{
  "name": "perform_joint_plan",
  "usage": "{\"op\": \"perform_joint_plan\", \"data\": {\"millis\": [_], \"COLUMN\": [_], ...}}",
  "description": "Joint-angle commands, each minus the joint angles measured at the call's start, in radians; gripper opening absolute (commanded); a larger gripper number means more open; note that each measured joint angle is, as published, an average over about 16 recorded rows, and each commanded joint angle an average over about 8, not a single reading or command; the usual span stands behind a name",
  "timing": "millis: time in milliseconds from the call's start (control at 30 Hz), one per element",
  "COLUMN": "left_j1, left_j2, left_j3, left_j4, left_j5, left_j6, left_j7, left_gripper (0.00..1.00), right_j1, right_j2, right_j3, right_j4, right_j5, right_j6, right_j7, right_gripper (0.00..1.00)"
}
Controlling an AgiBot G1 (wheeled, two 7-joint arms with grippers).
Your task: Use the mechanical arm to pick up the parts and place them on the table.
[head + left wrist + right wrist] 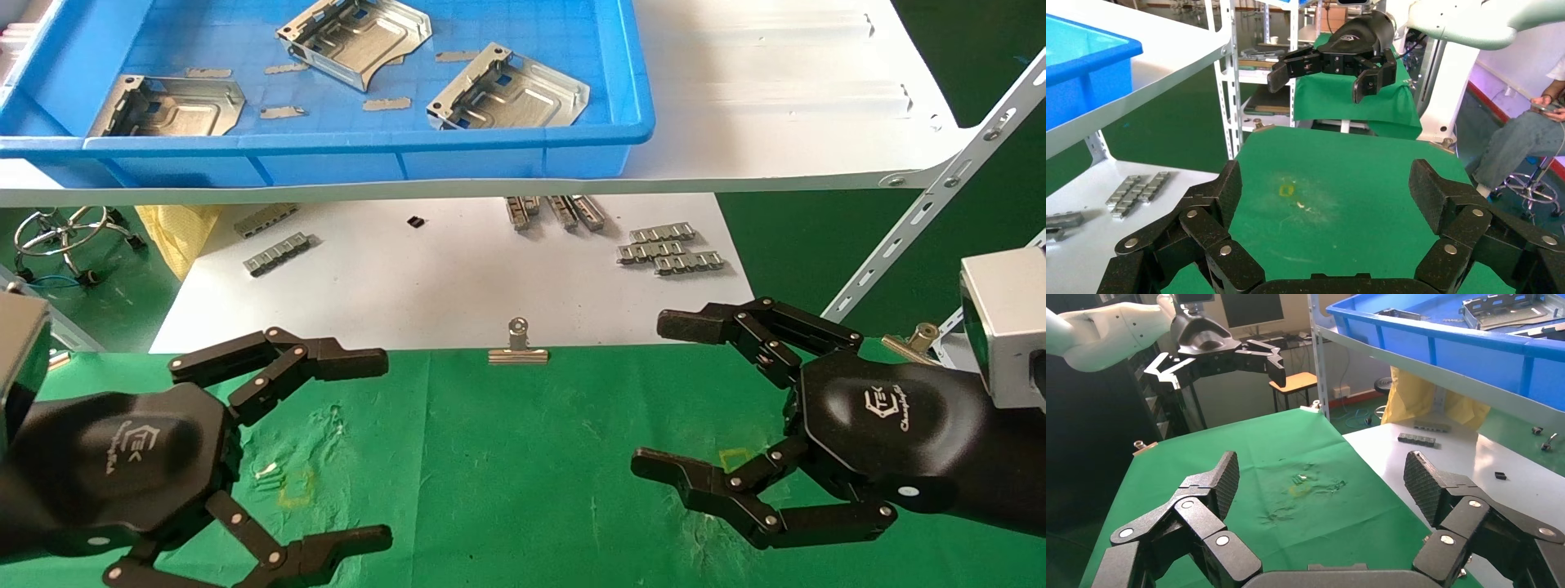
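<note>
Fingers (327, 359) spread wide, nothing held, on both the left hand (359, 449) and right hand (662, 400), each hovering over the green tabletop (507, 457) near its left and right edges; three parts (511, 90) sit in the blue tray (343, 151) on the white shelf beyond the far edge.

1. Three silver stamped sheet-metal parts lie in a blue tray (523, 151) on a white shelf, well apart from each other.
2. The left part (167, 106) lies flat near the tray's front left corner.
3. The middle part (355, 39) lies farther back, turned at an angle, its curved notch towards the front.
4. The right part (508, 88) lies near the tray's front right, also angled.
5. Each shows embossed grooves, cut-outs and bent edge tabs.
6. The green table (523, 457) lies below and in front, its cloth wrinkled with small yellow marks.
</note>
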Motion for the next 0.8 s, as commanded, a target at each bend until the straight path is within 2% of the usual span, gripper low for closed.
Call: {"op": "perform_joint_plan", "data": {"millis": [33,500,533,767,800], "left_j1": [0.0,0.0,0.0,0.0,0.0], "left_j2": [0.0,0.0,0.0,0.0,0.0], "left_j3": [0.0,0.0,0.0,0.0,0.0], "left_j4": [0.0,0.0,0.0,0.0,0.0], "left_j5": [0.0,0.0,0.0,0.0,0.0], "left_j6": [0.0,0.0,0.0,0.0,0.0], "left_j7": [0.0,0.0,0.0,0.0,0.0], "left_gripper": [1.0,1.0,1.0,1.0,1.0], "right_j1": [0.0,0.0,0.0,0.0,0.0], "right_j2": [0.0,0.0,0.0,0.0,0.0], "right_j3": [0.0,0.0,0.0,0.0,0.0], "right_j4": [0.0,0.0,0.0,0.0,0.0], "right_j5": [0.0,0.0,0.0,0.0,0.0], "right_j6": [0.0,0.0,0.0,0.0,0.0], "right_j7": [0.0,0.0,0.0,0.0,0.0], "right_gripper": [1.0,1.0,0.97,0.1,0.0]}}
